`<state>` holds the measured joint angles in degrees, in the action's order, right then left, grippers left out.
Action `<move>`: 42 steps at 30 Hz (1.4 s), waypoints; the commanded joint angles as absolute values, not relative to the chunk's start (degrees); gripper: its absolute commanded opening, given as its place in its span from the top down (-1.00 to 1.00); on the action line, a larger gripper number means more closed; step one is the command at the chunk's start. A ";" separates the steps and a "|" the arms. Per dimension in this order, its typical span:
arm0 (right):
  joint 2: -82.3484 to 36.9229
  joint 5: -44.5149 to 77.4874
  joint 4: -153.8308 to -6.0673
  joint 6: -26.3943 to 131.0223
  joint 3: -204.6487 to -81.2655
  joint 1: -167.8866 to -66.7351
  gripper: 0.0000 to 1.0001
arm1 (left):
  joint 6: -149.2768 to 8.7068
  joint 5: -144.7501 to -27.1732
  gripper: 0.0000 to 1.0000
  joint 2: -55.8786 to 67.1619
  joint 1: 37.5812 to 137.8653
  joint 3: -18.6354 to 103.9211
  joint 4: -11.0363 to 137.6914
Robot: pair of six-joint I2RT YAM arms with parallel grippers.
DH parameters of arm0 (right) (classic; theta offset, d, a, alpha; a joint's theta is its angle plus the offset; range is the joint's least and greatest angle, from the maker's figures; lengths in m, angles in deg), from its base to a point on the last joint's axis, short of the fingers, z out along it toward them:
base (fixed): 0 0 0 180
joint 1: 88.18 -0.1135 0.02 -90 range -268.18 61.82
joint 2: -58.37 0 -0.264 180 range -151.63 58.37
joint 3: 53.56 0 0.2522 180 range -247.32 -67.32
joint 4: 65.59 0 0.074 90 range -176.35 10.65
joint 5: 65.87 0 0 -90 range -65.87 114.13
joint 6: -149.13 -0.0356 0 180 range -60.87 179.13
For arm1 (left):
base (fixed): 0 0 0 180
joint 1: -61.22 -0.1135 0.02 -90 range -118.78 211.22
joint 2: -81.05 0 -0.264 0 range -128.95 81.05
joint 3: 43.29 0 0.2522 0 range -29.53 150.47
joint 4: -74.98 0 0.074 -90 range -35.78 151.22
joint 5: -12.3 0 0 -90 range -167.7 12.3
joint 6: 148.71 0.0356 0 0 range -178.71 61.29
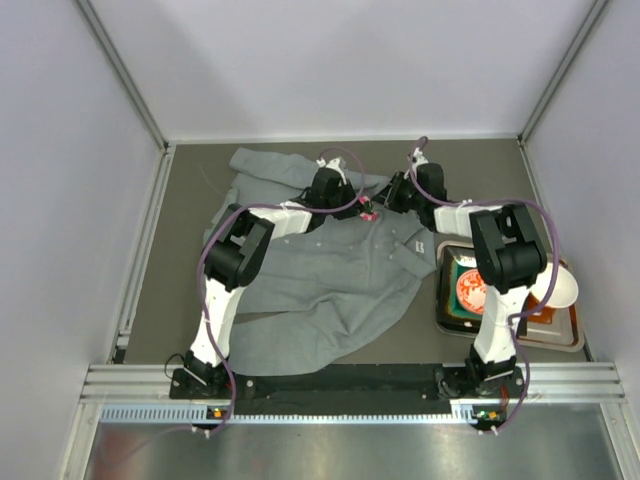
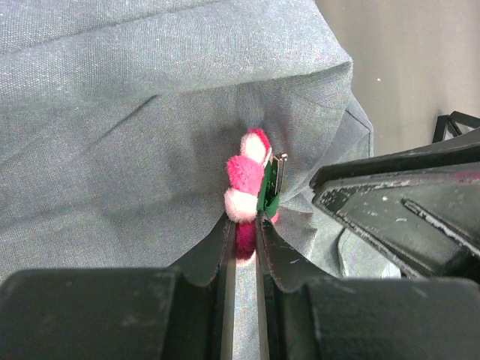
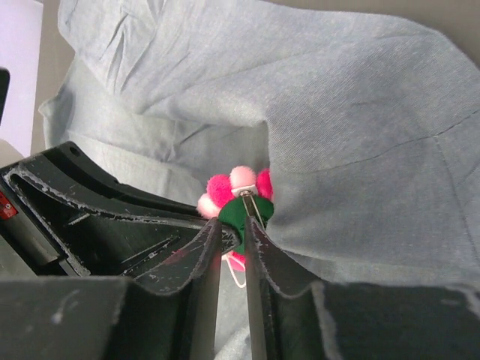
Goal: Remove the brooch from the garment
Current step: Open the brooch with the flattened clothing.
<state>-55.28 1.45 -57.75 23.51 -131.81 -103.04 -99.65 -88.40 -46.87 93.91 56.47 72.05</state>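
The brooch (image 1: 368,213), pink and magenta pompom petals on a green backing with a metal pin, sits on the grey garment (image 1: 330,270) near its collar. In the left wrist view my left gripper (image 2: 241,221) is shut on the brooch (image 2: 246,176), a magenta petal between its tips, with the garment (image 2: 112,112) tented behind. In the right wrist view my right gripper (image 3: 232,225) is nearly shut near the brooch (image 3: 241,196) at its green backing, against the garment (image 3: 360,112). From above, my left gripper (image 1: 355,207) and right gripper (image 1: 383,203) meet at the brooch.
A tray (image 1: 560,345) at the right holds a white bowl (image 1: 555,285) and a round red-orange item (image 1: 470,288). White walls enclose the table at the back and sides. The garment covers the table's middle and left.
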 commanded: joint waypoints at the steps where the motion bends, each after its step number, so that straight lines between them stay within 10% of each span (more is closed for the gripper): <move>1: -54.57 1.01 -55.18 23.36 -132.54 -102.16 0.68 | -101.07 -90.44 1.00 -46.92 93.57 54.94 75.29; 36: -61.43 -4.96 -55.19 23.45 -137.72 -102.16 1.00 | -102.56 -92.99 0.99 -48.33 92.34 53.88 78.01; 42: -60.46 -5.40 -54.22 23.10 -136.14 -102.16 0.91 | -102.30 -93.52 0.59 -47.71 92.34 53.88 77.13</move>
